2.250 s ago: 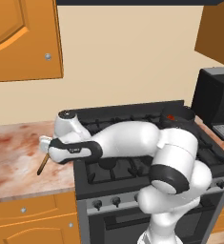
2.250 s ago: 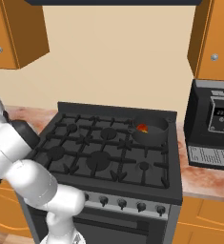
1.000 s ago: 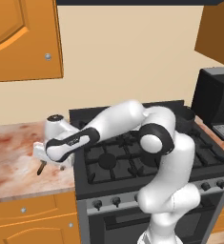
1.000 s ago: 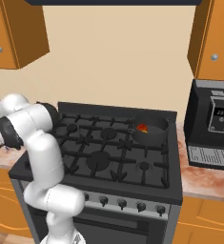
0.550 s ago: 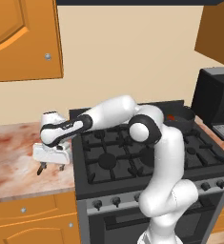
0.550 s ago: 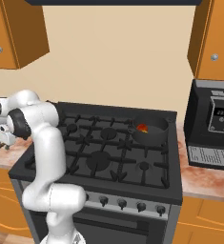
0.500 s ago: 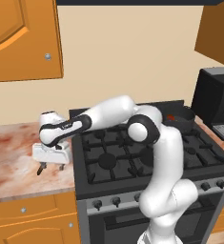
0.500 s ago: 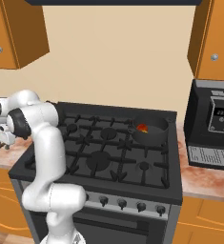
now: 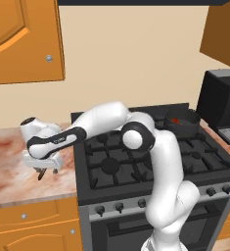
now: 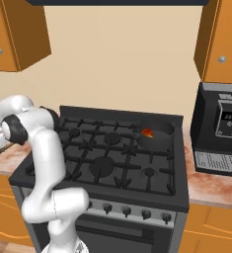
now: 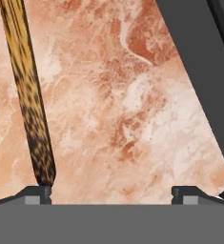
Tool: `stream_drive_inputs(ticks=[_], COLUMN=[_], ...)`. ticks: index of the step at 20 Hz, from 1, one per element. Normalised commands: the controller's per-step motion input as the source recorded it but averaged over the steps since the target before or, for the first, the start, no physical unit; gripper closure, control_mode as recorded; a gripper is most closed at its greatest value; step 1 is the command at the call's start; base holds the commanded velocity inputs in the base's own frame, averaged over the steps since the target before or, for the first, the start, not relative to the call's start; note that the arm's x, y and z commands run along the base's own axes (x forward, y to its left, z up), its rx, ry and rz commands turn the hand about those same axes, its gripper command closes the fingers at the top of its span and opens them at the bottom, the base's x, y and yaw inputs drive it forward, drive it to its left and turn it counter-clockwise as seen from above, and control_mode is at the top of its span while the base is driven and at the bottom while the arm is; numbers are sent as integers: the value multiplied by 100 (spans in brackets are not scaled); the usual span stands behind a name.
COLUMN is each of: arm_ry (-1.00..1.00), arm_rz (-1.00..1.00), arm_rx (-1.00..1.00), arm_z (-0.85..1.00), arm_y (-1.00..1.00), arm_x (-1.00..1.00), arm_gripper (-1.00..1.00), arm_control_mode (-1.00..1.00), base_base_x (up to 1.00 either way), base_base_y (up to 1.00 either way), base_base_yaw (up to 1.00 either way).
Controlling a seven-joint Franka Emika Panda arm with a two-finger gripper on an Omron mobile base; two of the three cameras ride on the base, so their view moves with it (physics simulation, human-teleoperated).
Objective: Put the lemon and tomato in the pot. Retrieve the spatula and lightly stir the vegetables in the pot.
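Two dark fingertips stand spread wide at the bottom of the hand view, so the pincer [image 11: 111,193] is released and grips nothing. It hangs low over the marbled tabletop [image 11: 123,109] left of the stove [image 9: 150,162]. The spatula [image 11: 28,95] lies on that tabletop, its speckled brown handle running up from beside one fingertip. On a rear right burner sits the pot [image 10: 156,134], with the red tomato [image 10: 147,132] inside; a yellow touch beside it may be the lemon.
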Motion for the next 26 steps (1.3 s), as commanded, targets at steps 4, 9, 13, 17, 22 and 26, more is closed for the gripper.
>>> stream_drive_inputs(ticks=[4, 9, 13, 17, 22, 26], arm_ry=[-20, -4, 6, 18, 7, 0], arm_rz=[0, 0, 1, 4, 7, 0], arm_rx=[-1, 1, 3, 4, 5, 0], arm_z=[-30, -16, 0, -3, -24, -14], arm_y=[18, 3, -4, 0, 0, 0], arm_x=[17, 29, 0, 1, 13, 17], arm_gripper=[-100, -100, -100, -100, -100, -100], arm_control_mode=[-100, -100, -100, -100, -100, -100], base_base_x=[0, 0, 0, 0, 0, 0], base_base_y=[0, 0, 0, 0, 0, 0], base_base_yaw=[0, 0, 0, 0, 0, 0])
